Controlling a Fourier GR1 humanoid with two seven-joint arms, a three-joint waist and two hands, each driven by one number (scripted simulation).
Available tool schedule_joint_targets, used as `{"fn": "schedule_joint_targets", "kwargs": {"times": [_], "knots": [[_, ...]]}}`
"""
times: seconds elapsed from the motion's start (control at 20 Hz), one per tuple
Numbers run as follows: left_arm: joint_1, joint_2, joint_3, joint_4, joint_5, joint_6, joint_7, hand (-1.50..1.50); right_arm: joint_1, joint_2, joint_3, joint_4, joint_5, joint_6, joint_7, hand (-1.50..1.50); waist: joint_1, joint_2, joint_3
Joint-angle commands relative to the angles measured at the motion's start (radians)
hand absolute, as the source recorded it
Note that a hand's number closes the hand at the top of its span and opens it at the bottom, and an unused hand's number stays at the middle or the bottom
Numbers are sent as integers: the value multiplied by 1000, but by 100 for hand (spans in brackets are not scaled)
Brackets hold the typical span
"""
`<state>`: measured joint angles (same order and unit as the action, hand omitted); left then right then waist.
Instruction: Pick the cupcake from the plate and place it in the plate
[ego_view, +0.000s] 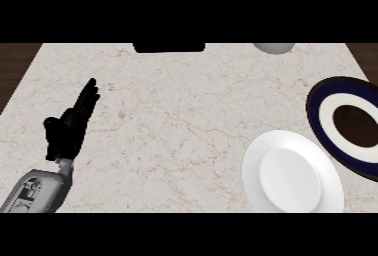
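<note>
A white plate (293, 175) lies on the marble counter at the lower right, with nothing on it. To its right, partly cut by the view's edge, sits a dark blue plate (328, 122) with a white ring and a brown centre. No cupcake shows anywhere in the head view. My left hand (70, 127) rests open at the left side of the counter, fingers straight and pointing up the view, far from both plates. My right hand does not show.
A black object (168, 47) sits at the counter's far edge near the middle. A grey rounded object (274, 47) lies at the far edge to the right. Dark wood shows beyond the counter's left and right edges.
</note>
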<state>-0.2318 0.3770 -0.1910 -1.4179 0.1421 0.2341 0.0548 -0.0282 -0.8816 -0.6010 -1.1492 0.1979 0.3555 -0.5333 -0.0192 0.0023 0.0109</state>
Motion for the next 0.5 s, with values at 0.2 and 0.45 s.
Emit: {"fn": "schedule_joint_targets", "kwargs": {"times": [0.2,0.45], "knots": [[-61,-43,-54,-23,-53,15,62,0,-158,-132,61,425,21,153,-288,150,54,8,-5],[-61,-47,-33,41,-35,-34,-1,0,-314,-91,170,513,69,123,-290,150,66,12,-7]]}}
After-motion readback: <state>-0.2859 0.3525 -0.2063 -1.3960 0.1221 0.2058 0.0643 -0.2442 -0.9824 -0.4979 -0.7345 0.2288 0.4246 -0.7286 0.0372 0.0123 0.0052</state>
